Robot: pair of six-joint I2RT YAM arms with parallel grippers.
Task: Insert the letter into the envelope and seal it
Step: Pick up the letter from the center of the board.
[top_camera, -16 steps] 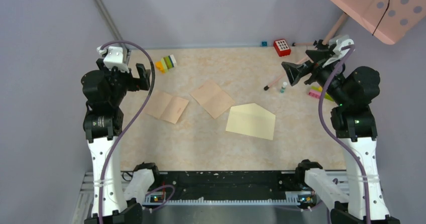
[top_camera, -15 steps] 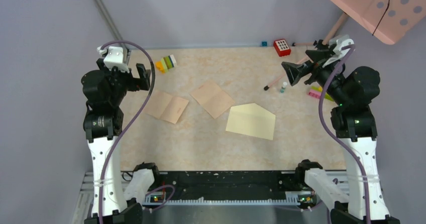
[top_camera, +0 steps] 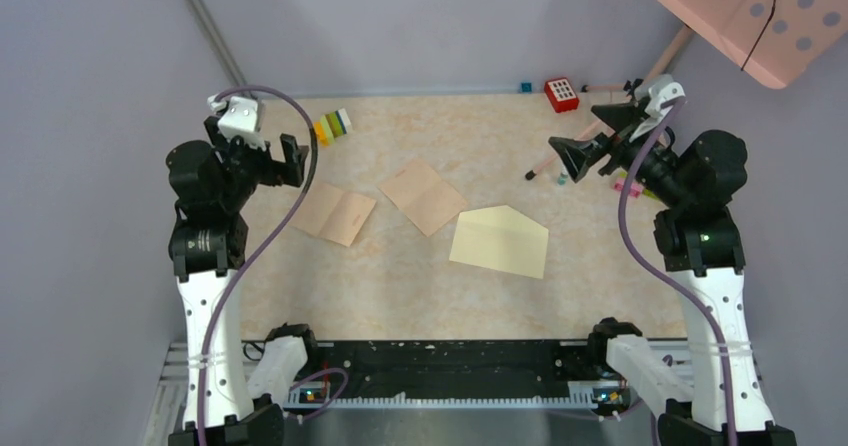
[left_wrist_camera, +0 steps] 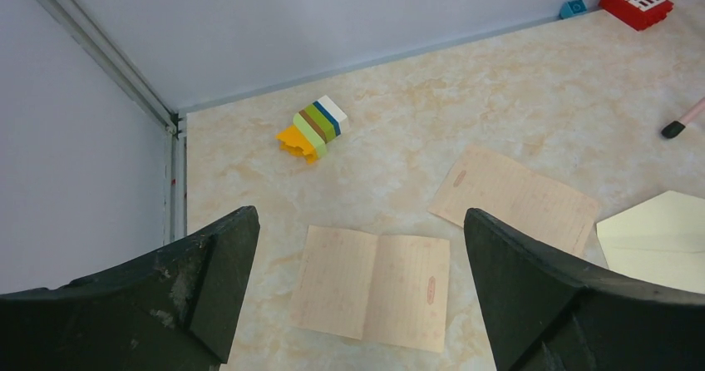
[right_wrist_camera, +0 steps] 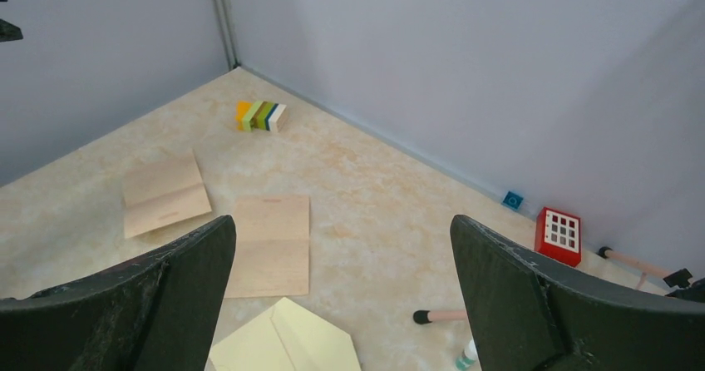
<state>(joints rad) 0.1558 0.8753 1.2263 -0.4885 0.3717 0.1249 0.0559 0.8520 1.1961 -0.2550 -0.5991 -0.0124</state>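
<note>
**Both grippers spread, nothing held**

Left gripper and right gripper hang above the table, jaws wide apart and empty. Envelope lies flat, right of centre, flap open and pointing to the far wall. Tan sheet lies just beside its left corner; second sheet further left.
</note>
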